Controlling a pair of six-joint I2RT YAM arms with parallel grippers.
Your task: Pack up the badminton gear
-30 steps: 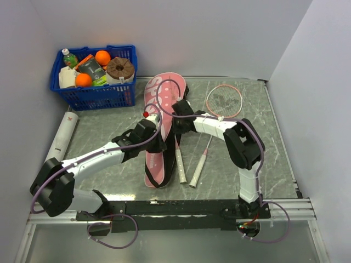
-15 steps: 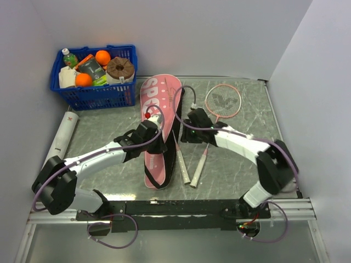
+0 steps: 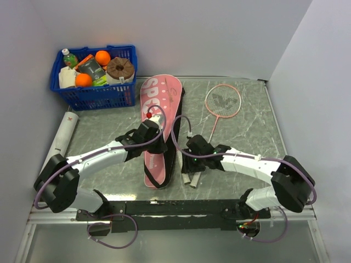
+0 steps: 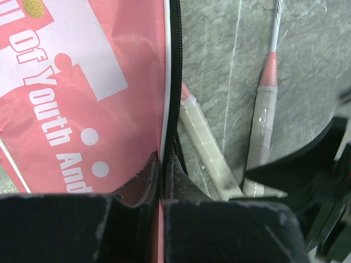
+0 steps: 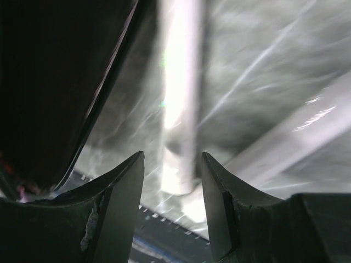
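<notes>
From above, the pink SPORT case [image 3: 160, 104] lies lengthwise on the table [image 3: 258, 148], with the left gripper [image 3: 157, 143] at its right, black-edged side. Just beside it, the right gripper [image 3: 190, 164] hangs over two white racket handles [image 3: 189, 179]. One racket's pink-rimmed head [image 3: 223, 101] lies farther back. A long white tube [image 3: 62, 137] rests along the left wall (near the blue basket [image 3: 93, 93]).

Left wrist: the fingers [image 4: 143, 178] are pressed together, pinching the case's black zipper edge [image 4: 173, 82]. Both handles lie just beside it.

Right wrist (blurred): the fingers [image 5: 118, 203] stand spread, with one handle's butt end [image 5: 178, 126] between them.
</notes>
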